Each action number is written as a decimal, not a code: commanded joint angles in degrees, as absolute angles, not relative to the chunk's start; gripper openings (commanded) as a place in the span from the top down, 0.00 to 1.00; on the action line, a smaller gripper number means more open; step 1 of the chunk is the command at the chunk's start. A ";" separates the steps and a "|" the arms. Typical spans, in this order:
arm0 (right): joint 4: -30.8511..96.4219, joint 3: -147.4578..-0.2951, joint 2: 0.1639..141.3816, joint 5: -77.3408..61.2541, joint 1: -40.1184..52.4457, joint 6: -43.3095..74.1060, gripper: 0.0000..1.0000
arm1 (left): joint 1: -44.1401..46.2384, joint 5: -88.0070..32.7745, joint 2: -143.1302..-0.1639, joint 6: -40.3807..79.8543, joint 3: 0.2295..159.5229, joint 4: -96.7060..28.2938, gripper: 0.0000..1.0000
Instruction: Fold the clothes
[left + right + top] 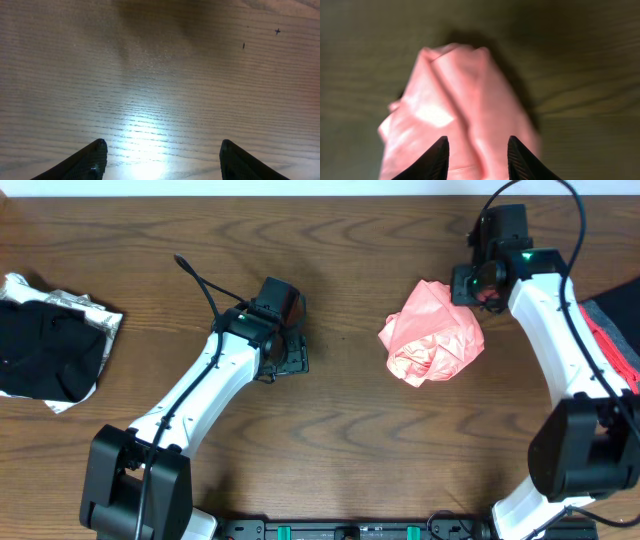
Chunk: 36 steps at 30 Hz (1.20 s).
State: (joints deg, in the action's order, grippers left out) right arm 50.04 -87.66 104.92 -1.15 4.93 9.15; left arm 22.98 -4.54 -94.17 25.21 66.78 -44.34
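1. sitting crumpled on the table (330,440), the clothes (432,335) make a pink lump toward 2 o'clock from the table's middle; no lettering shows.
2. the lump is nearly round, so i read no true long axis. collar, hem and sleeves cannot be told apart.
3. the right gripper (478,288) is at the lump's 1 o'clock edge, fingers part-way apart above the pink cloth with nothing between them.
4. the left gripper (290,360) hangs spread wide over bare wood at the lump's 9 o'clock, well apart, holding nothing.
5. step, as i judge it: un-bunching, with no fold begun. the next move calls for finding an edge and spreading the shirt flat, likely with both arms.
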 commanded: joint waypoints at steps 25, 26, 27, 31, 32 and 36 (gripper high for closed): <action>54.96 -88.07 113.69 -7.99 5.91 8.08 0.97 | 22.83 -4.51 -94.35 24.05 66.48 -44.45 0.28; 54.76 -88.09 113.27 -8.03 5.98 8.08 0.97 | 22.83 -4.51 -94.35 24.05 66.48 -44.45 0.28; 54.54 -88.09 112.86 -8.03 6.13 8.08 0.96 | 22.83 -4.51 -94.35 24.05 66.48 -44.45 0.28; 53.49 -88.75 110.02 -9.85 6.83 6.98 0.92 | 22.83 -4.51 -94.35 24.05 66.48 -44.21 0.27; 53.15 -89.01 109.30 -10.33 7.05 6.94 0.91 | 22.83 -4.51 -94.35 24.05 66.48 -44.07 0.28; 51.79 -89.52 106.80 -12.86 8.23 6.57 0.88 | 22.83 -4.51 -94.35 24.05 66.48 -44.03 0.27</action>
State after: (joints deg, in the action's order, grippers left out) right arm 52.38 -87.85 110.56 -9.67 6.85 7.79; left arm 22.96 -4.54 -94.17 25.04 66.78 -43.92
